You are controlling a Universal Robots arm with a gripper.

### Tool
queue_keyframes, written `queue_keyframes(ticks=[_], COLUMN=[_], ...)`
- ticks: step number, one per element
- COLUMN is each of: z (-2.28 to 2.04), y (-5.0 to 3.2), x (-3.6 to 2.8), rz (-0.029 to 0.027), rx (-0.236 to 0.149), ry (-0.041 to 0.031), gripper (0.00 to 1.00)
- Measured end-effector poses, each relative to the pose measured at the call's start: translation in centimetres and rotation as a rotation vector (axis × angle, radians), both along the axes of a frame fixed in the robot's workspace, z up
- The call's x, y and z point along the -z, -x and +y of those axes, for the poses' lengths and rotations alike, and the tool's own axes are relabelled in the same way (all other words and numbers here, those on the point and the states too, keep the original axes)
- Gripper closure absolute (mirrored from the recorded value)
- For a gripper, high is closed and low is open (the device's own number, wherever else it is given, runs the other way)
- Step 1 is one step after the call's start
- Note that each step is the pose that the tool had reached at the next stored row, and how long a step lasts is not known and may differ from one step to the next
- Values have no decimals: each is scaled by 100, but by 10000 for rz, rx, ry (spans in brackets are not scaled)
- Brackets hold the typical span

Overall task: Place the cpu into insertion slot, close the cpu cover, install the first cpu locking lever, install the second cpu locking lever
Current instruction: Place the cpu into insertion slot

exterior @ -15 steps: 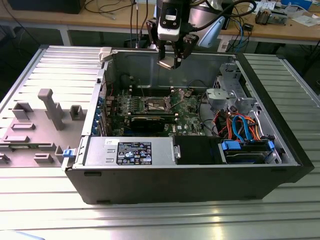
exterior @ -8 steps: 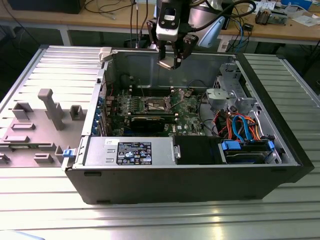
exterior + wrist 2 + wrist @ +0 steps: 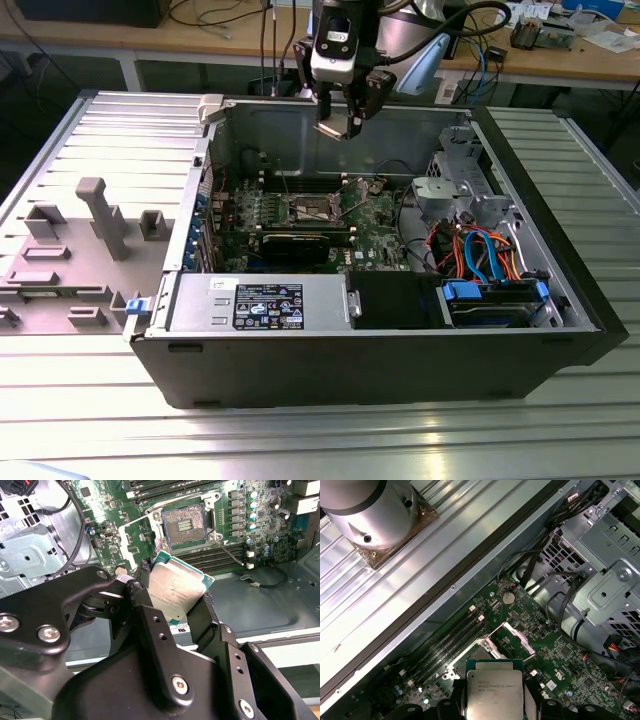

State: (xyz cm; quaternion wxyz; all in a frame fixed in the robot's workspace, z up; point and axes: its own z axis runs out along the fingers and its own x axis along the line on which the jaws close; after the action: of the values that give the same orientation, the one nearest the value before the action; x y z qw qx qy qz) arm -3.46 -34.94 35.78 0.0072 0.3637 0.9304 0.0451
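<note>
Cpu gripped in the jaws, held high over the open socket.

The black jaws were closed on two opposite edges of the cpu (image 3: 177, 592), a flat square with a dull grey metal face and a green rim. It hung clear of the green motherboard (image 3: 107, 547), well apart from the insertion slot (image 3: 186, 526), which lay below and ahead of the jaws with its fine contact field bare. The cpu cover (image 3: 517, 639), a silvery frame, seemed to be swung up beside the slot, though the angle made that uncertain. A thin wire locking lever (image 3: 227, 550) stood free alongside.
</note>
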Motion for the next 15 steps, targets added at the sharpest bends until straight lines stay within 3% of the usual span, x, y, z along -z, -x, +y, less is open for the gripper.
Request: queue_keyframes(ticks=[10,15], z=[0,1], y=[0,0], x=[1,8], rz=[-1,-1], rx=[38,565], ry=[-1,-2], gripper=[45,45])
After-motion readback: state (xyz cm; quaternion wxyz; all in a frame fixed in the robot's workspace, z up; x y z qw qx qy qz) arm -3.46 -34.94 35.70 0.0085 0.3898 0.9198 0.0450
